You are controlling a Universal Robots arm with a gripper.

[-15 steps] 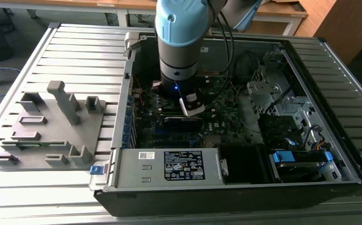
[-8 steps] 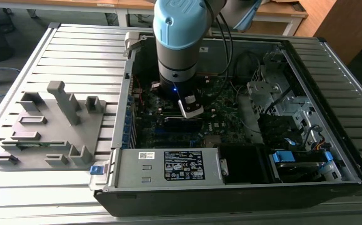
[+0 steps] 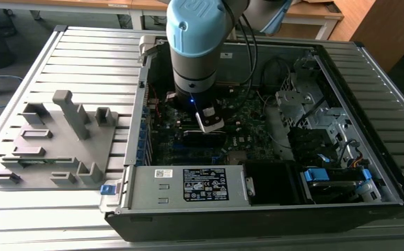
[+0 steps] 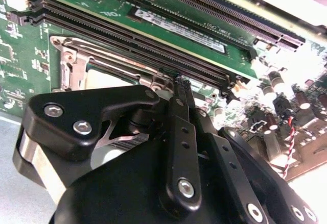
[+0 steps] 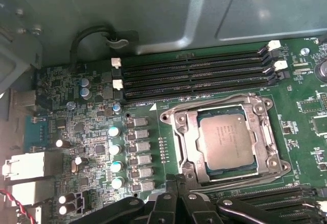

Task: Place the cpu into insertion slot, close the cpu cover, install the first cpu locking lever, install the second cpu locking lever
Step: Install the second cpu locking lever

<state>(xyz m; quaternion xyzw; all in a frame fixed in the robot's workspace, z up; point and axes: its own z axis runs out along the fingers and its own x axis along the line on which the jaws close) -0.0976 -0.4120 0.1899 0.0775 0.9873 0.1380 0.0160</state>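
My pincer [image 5: 176,196] hangs low over the board at the socket's edge, fingers pressed together on nothing I can make out (their tips sit just beside the frame). The cpu [image 5: 226,137] already lies in the slot [image 5: 180,127] with the cover [image 5: 265,113] down around it. I judge the risk is a lever slipping off my fingers and springing up, or my tips scraping the memory slots [image 5: 194,73].

The grey and pale-blue robot arm [image 3: 196,47] comes straight down from the top of the exterior view, its wrist vertical and a small blue light lit near its lower end. The black metal gripper [image 4: 180,83] hangs below it; in the second wrist view its jaws stand pressed together at the tips.
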